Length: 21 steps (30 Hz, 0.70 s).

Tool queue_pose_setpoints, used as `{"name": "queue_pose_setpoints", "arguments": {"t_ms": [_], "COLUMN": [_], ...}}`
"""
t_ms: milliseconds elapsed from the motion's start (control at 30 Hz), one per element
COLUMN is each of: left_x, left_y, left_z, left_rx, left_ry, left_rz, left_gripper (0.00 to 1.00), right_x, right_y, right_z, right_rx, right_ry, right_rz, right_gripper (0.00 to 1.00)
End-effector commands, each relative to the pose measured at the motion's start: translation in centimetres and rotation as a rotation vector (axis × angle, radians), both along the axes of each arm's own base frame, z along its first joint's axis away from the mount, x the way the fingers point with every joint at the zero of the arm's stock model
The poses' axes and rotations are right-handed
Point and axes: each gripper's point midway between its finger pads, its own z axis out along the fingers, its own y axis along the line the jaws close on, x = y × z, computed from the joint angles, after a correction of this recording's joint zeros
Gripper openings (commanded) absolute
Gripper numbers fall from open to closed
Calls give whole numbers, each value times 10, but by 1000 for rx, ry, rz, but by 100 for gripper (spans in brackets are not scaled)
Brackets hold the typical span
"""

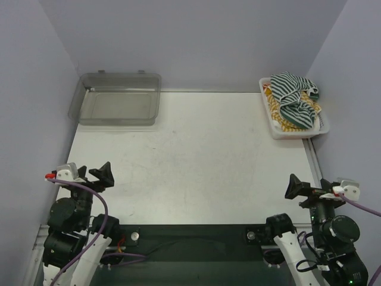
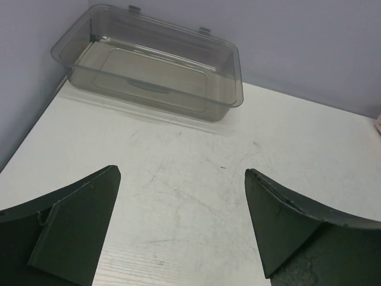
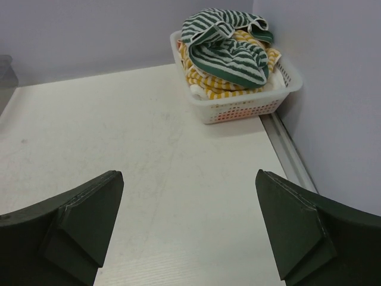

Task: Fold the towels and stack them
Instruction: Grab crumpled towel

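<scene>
The towels (image 1: 294,106) lie heaped in a white mesh basket (image 3: 238,107) in the far right corner of the counter (image 1: 196,161), where the back wall and the right wall meet. A green-and-white striped towel (image 3: 229,56) sits crumpled on top, spilling a little over the rim, and a yellow-and-white striped towel (image 3: 208,83) is bunched under it. Whether any plain cloth lies deeper in the pile cannot be told. None of it is folded, so the job looks to be at its very start. The heap being loose and tangled, the top towel will likely have to be lifted out and spread flat on the wide bare middle of the counter, which seems left free for that purpose. A clear grey tray (image 2: 149,71) stands in the far left corner against the wall with nothing in it, well apart from the basket. It may be meant to take the folded stack, though that is only a guess. The left tool (image 2: 181,173) hovers over the near left part of the counter, facing the tray, its two dark fingers spread wide with nothing between them. The right tool (image 3: 189,174) hovers at the near right, aimed towards the basket, likewise spread wide and holding nothing, and is the better placed to reach in first. No brand, label or writing can be read on the towels, the basket, the tray or either tool.
</scene>
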Motion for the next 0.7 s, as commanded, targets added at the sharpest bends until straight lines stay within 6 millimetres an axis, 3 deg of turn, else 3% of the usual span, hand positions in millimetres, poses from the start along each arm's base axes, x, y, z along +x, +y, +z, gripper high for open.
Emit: {"name": "queue_pose_setpoints", "arguments": {"t_ms": [0, 133, 233, 433, 467, 500, 533, 567, 600, 633, 667], "left_x": [2, 9, 16, 22, 21, 20, 20, 20, 20, 20, 21], "left_y": [1, -5, -11, -16, -17, -16, -17, -18, -18, -19, -20], "left_z": [9, 0, -10, -18, -18, -19, -19, -19, -19, -20, -20], "left_rx": [-42, -58, -59, -47, -51, -51, -52, -53, -53, -51, -50], "left_ry": [-55, -29, 10, 49, 43, 43, 40, 37, 37, 42, 39], "left_rz": [13, -3, -17, -37, -41, -41, -45, -50, -50, -53, -61], "left_gripper": [97, 97, 97, 98, 97, 97, 98, 97, 97, 98, 97], "right_x": [13, 28, 53, 127, 148, 159, 170, 190, 204, 214, 232], "right_y": [13, 28, 39, 40, 42, 32, 29, 25, 23, 3, -4], "right_z": [0, 1, -4, 1, -12, 5, 6, -6, 5, 6, -11], "right_rx": [-21, 15, 30, 29, -1, -4, -6, -13, 40, 82, 110], "right_ry": [31, 67, 141, 336, 415, 391, 405, 464, 444, 448, 497], "right_rz": [63, 113, 123, -17, -39, -107, -140, -177, -200, -270, -301], "right_gripper": [100, 100, 100, 100, 100, 100, 100, 100, 100, 100, 100]}}
